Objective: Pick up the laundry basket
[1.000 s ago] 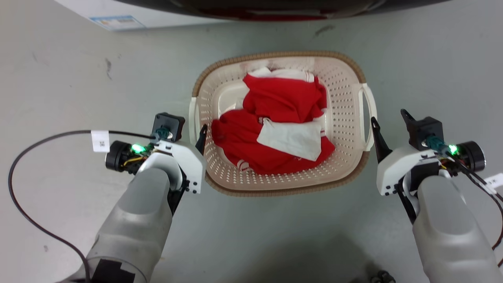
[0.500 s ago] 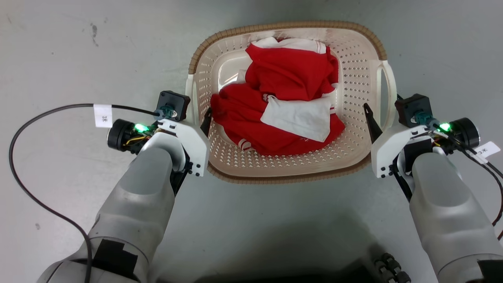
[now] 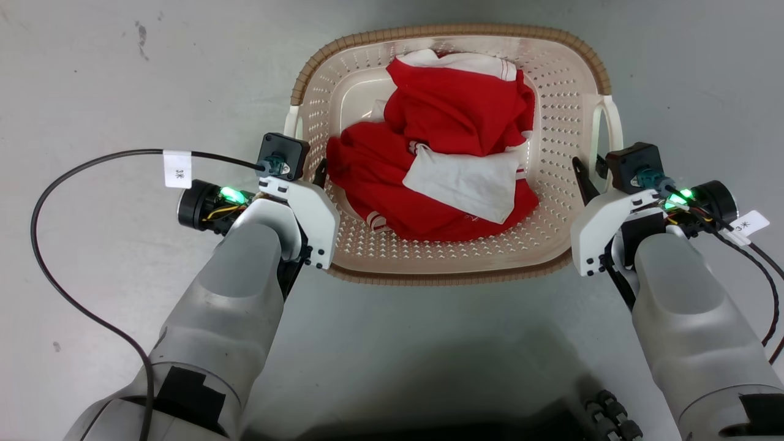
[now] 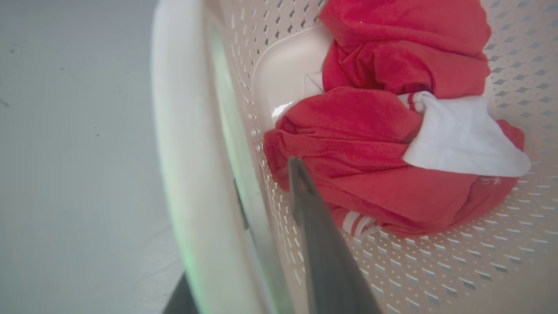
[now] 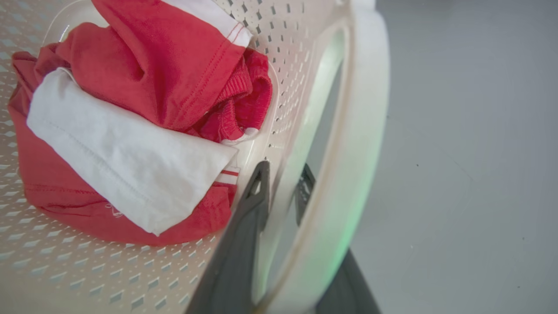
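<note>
On the pale grey floor (image 3: pixel 92 73), starting at the left, the left gripper (image 3: pixel 306 168) is closing its jaws. One dark finger is inside the rounded cream plastic laundry basket with perforated walls and a brown woven-look rim (image 3: pixel 453 29). The other is outside, under the basket's white loop left handle (image 4: pixel 183 144). The inner finger's tip sits just beside the crumpled red and white clothes (image 3: pixel 441 177). Closing there could, I judge, trap cloth against the wall and leave a soft, slippery hold. The basket rests on the floor between both arms, its load heaped away from the far-left corner. At the right, the right gripper (image 3: pixel 588 164) straddles the wall by the white loop right handle (image 5: pixel 362 131), fingers close on either side. Whether they pinch the plastic I cannot tell from this angle. If one side bites before the other, or higher, a lift would likely tip the basket, flex the thin wall and let a finger slide off.
</note>
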Available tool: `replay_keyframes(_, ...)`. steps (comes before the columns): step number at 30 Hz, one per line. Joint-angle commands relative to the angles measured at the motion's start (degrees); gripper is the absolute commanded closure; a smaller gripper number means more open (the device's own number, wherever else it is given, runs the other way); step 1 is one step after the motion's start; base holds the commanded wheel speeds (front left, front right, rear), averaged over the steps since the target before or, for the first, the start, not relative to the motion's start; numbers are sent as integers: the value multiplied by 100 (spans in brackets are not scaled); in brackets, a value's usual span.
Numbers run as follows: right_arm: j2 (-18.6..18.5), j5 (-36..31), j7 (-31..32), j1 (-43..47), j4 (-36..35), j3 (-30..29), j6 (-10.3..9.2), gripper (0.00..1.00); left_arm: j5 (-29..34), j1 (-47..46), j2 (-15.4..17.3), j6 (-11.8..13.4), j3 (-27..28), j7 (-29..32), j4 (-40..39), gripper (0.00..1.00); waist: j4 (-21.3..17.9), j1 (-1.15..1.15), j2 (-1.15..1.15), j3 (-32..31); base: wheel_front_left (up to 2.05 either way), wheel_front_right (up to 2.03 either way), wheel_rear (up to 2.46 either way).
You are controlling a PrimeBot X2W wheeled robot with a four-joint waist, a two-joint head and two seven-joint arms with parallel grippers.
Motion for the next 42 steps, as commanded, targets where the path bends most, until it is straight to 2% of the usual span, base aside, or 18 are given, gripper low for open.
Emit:
replay_keyframes(1,-86,32,-24,-75,6,51,-7,100,17,35,113,-12,-98,16,36,100,12,0,0,-79,0,0,0)
replay_keyframes(9,-88,66,-24,88,201,105,-6,100,-191,239,79,-13,-238,70,43,100,90,0,0,-535,0,0,0)
replay_keyframes(19,-88,203,37,305,627,315,-7,100,-633,731,86,-14,-513,369,53,100,166,0,0,-1521,0,0,0)
replay_keyframes(31,-73,1030,493,807,776,1296,-5,100,-1321,1379,76,-20,-964,858,2,100,253,0,0,-2803,0,0,0)
replay_keyframes(42,-72,1920,1096,1332,786,2286,-4,100,-1981,1820,265,-20,-1465,1488,-257,100,306,0,0,-3776,0,0,0)
